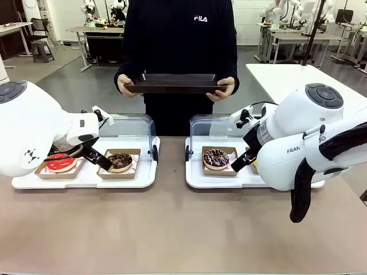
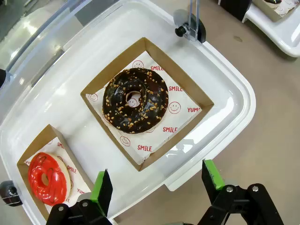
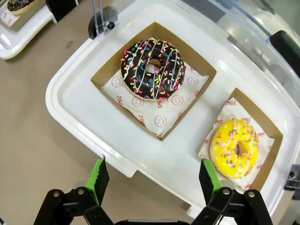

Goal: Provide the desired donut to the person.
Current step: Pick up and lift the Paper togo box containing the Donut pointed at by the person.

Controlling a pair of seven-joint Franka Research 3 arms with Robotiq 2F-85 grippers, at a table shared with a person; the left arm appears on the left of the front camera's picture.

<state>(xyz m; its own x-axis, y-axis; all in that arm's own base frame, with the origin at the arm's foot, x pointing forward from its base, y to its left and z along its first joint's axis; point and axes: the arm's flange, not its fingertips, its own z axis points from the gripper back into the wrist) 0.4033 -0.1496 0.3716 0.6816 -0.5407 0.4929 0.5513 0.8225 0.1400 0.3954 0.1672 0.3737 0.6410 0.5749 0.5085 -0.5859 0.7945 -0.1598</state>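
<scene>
Bright even light, sharp, wide-angle edge distortion

Looks like a robotics lab. Open hall with bare grey floor (image 1: pixel 74 80). White worktops (image 1: pixel 301 34) in rows at 1 o'clock and a further worktop (image 1: pixel 94 28) at 11 o'clock, behind the person (image 1: pixel 178 34). Nearer, a brown worktop (image 1: pixel 172 229), flanked by a white left arm (image 1: pixel 28 132) at 9 o'clock and right arm (image 1: pixel 298 137) at 3 o'clock.

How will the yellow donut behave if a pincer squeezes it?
The yellow donut looks soft, so it would probably dent. Its glossy icing may smear or slip. Lying flat in its cardboard tray, it should not roll.
</scene>
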